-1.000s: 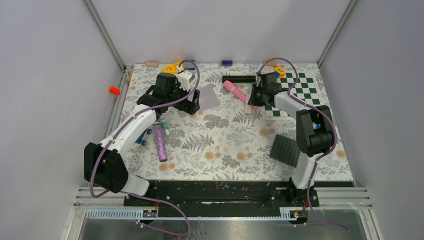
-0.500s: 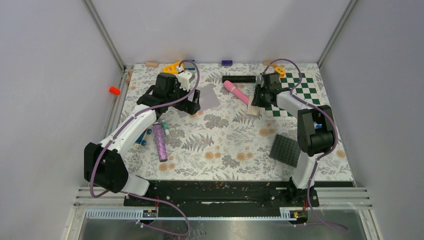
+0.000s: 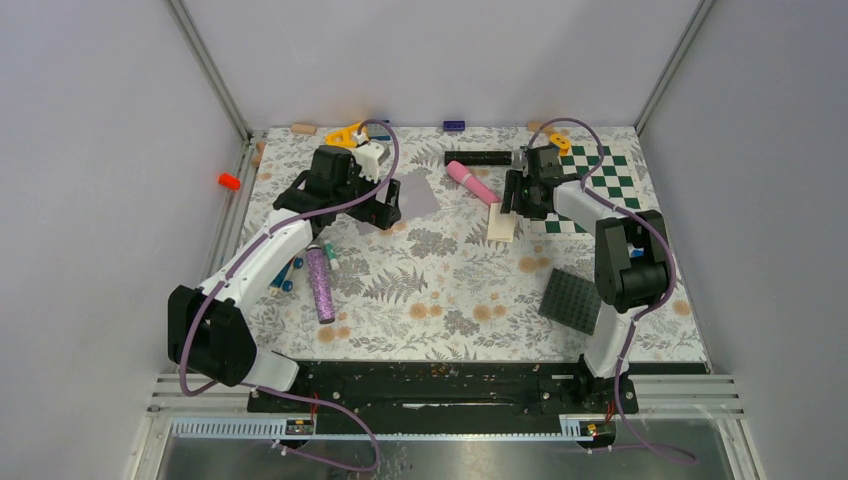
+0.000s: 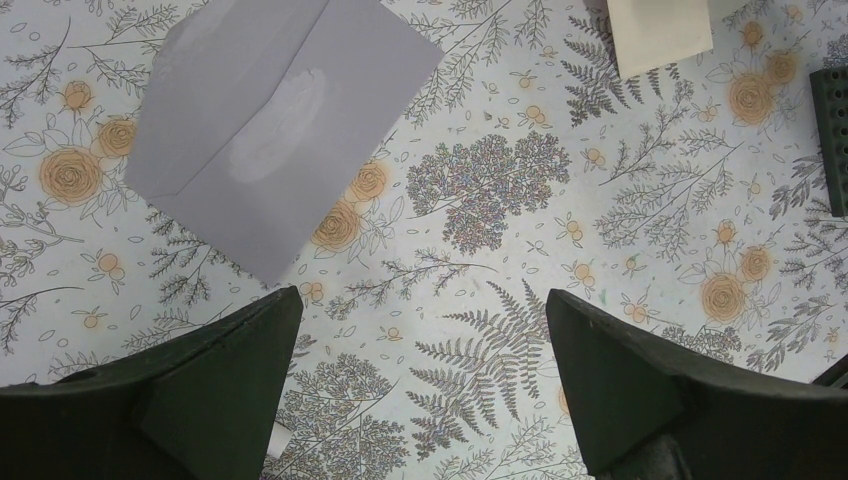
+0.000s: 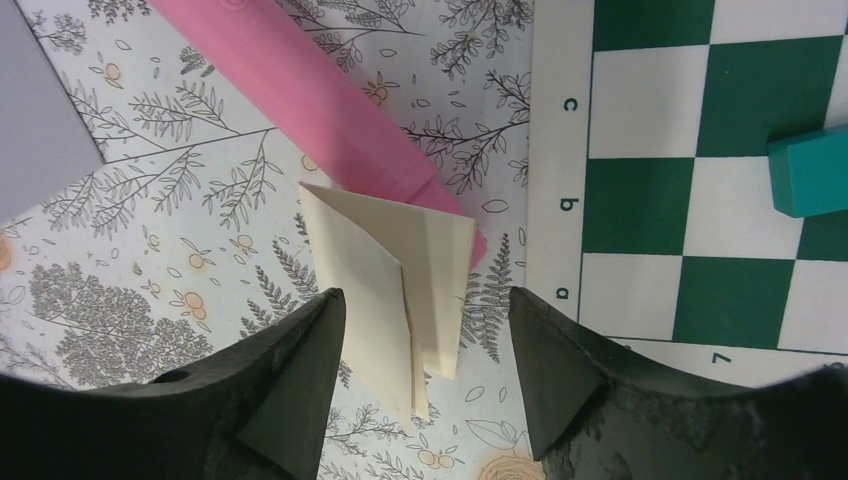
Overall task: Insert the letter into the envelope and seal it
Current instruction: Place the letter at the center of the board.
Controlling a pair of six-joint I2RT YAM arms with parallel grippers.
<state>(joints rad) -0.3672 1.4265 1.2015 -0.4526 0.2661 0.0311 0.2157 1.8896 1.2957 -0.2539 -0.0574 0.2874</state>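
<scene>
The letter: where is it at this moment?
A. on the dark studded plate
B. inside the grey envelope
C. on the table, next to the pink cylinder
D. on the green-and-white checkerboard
C: the letter lies folded on the table at the end of the pink cylinder, short of the checkerboard's edge, while the envelope lies apart from it.

Soft, even overhead white light fills the enclosure, leaving only faint shadows beside the arms (image 3: 270,250) on the table (image 3: 450,290). Wrist views are crisp on the floral print, slightly soft along the dark bottom edge.
</scene>
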